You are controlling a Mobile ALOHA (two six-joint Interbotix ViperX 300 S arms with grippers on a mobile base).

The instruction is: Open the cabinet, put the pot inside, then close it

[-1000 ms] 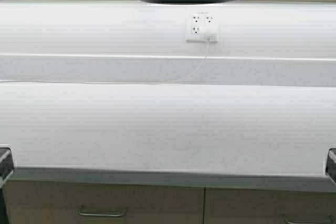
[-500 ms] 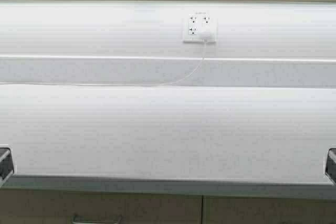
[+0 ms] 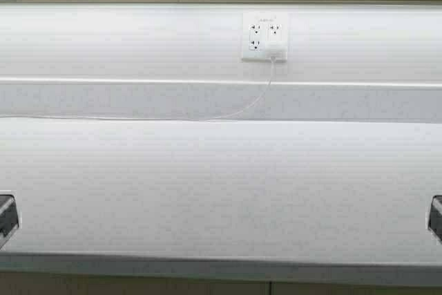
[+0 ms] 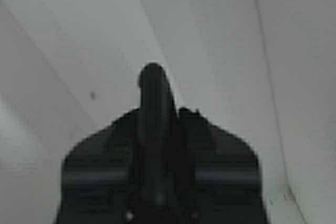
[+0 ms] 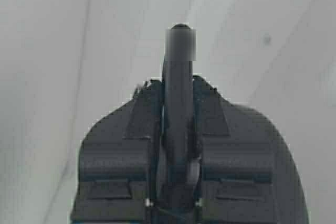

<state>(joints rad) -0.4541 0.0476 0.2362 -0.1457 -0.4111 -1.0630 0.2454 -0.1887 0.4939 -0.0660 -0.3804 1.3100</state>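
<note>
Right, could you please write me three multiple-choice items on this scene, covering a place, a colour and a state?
1. Where is the outlet?
A. On the wall above the counter
B. On a drawer front
C. Flat on the counter

2. What colour is the cable from the outlet?
A. Black
B. White
C. Red

3. What is the right gripper doing?
A. Wide open, empty
B. Holding a cloth
C. Shut on a pot handle

Answers:
1 A: the outlet sits on the wall above the counter.
2 B: the cable is white.
3 C: the right gripper clamps the pot by its black handle, as the left gripper does.
</note>
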